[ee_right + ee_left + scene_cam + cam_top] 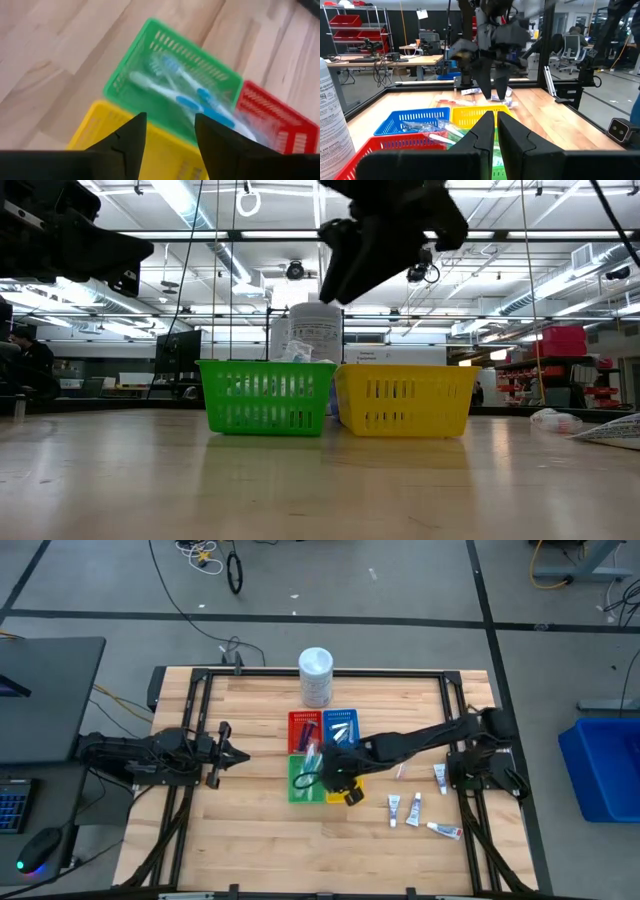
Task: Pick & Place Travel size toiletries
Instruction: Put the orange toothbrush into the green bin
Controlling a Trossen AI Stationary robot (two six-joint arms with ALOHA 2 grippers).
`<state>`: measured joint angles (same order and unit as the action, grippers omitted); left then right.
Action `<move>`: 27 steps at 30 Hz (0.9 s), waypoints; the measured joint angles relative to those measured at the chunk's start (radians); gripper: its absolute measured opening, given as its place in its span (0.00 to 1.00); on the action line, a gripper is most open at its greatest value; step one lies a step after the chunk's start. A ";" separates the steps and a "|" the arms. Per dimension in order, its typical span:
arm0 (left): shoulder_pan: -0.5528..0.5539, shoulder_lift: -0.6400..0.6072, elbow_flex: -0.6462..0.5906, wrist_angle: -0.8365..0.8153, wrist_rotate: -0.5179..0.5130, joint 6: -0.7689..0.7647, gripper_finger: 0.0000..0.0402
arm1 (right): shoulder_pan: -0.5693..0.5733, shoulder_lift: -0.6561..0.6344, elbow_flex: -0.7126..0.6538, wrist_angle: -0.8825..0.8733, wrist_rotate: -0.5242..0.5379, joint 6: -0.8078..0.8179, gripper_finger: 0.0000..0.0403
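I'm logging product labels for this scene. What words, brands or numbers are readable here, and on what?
None can be read.
White tub: printed label, too blurred.
The tub's side in the left wrist view: lines of small print, too small.
Squeeze tubes: markings too small.
Baskets: no text visible.

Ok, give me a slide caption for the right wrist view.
Right gripper, fingers open and empty, hovers above the green tray holding toothbrushes, beside yellow and red trays.
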<state>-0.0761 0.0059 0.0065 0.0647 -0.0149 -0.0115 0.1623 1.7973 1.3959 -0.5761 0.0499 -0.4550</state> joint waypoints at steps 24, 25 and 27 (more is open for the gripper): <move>0.000 0.000 0.000 0.001 -0.001 0.000 0.07 | -0.072 -0.449 -0.542 0.064 0.000 0.336 0.67; 0.000 0.000 0.000 0.000 -0.001 0.000 0.07 | -0.078 -0.468 -0.555 0.063 0.000 0.319 0.68; 0.000 0.000 0.000 0.000 -0.001 0.000 0.07 | -0.091 -0.506 -0.581 0.057 0.000 0.282 0.68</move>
<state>-0.0765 0.0063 0.0067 0.0647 -0.0154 -0.0113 0.0716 1.2915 0.8146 -0.5190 0.0504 -0.1728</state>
